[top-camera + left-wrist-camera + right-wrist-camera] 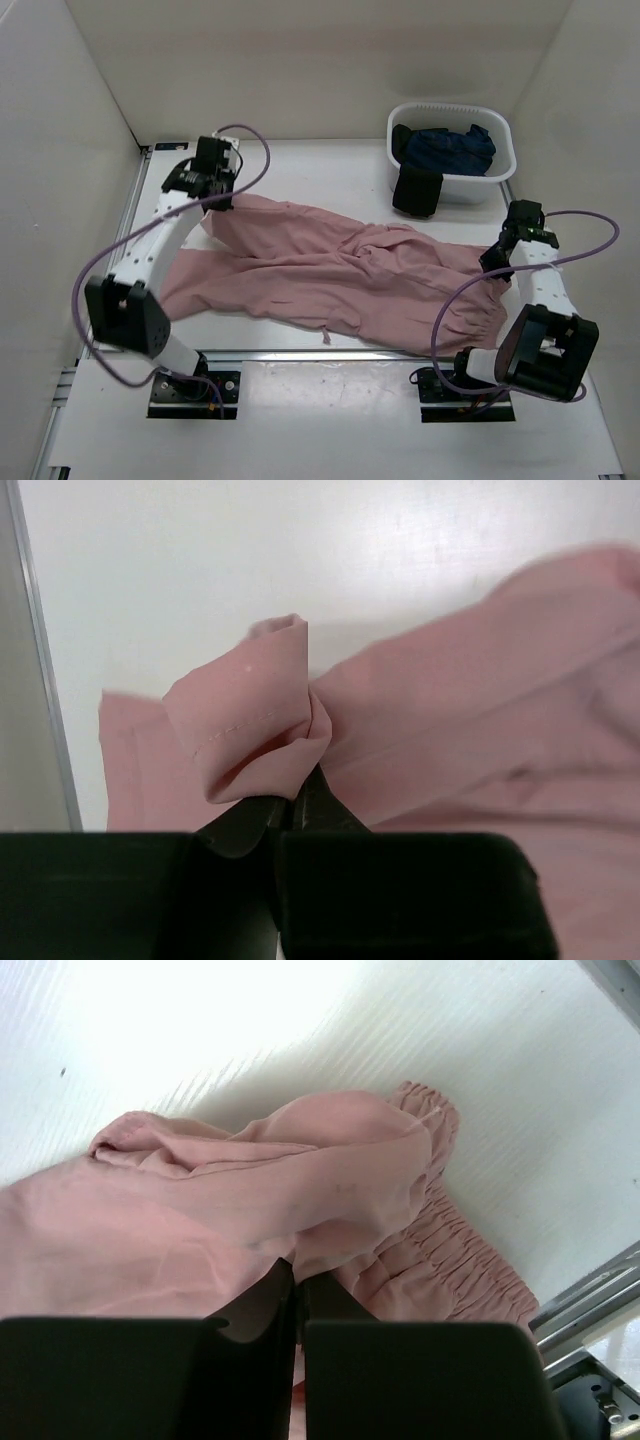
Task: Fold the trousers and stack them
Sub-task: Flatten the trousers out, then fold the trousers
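Pink trousers (340, 275) lie spread across the middle of the white table. My left gripper (218, 203) is shut on a leg hem at the far left; in the left wrist view (300, 780) the pink trousers (255, 720) bunch up between its fingers. My right gripper (497, 258) is shut on the waistband corner at the right; in the right wrist view (297, 1270) the pink trousers (330, 1175) fold over the fingers, with the elastic waistband (455, 1250) beside them.
A white basket (452, 150) at the back right holds dark blue trousers (450, 150), with a black piece (416, 190) hanging over its front wall. White walls close in the left, back and right sides. A metal rail (320, 357) runs along the near table edge.
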`<action>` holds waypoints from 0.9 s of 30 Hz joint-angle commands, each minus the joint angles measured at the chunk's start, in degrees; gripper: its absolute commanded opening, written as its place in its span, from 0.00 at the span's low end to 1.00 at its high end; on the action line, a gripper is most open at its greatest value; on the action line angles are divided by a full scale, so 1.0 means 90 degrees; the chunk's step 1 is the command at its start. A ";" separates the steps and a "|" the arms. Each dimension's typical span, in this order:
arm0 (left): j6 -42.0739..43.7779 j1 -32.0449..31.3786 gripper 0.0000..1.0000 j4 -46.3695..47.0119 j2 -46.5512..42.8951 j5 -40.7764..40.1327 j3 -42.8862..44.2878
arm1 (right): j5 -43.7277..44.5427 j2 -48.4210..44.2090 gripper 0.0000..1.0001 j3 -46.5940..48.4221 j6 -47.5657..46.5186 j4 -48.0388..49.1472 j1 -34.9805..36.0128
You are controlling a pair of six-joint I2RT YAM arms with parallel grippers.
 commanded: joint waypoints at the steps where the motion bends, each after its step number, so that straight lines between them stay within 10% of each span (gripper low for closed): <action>1: 0.0045 -0.0159 0.14 -0.0402 -0.0520 -0.0666 -0.1247 | -0.0062 -0.0267 0.00 0.0234 -0.0360 -0.0352 0.0143; 10: 0.0045 0.2502 0.14 0.0406 -0.1918 -0.0611 -0.2861 | 0.0474 -0.0903 0.00 0.0234 -0.0858 -0.0869 0.0144; 17: 0.0045 0.4185 0.14 0.0632 -0.0720 0.0356 -0.0746 | 0.0905 -0.0464 0.00 0.1110 -0.1171 -0.0996 0.0144; 22: 0.0045 0.4119 0.14 0.0574 -0.0375 0.0612 0.0741 | 0.0154 -0.0239 0.00 0.1776 -0.1239 -0.0840 0.0144; 27: 0.0045 0.4041 0.14 0.0369 -0.0931 0.0670 -0.0345 | 0.0006 -0.0559 0.00 0.1486 -0.1239 -0.0782 0.0144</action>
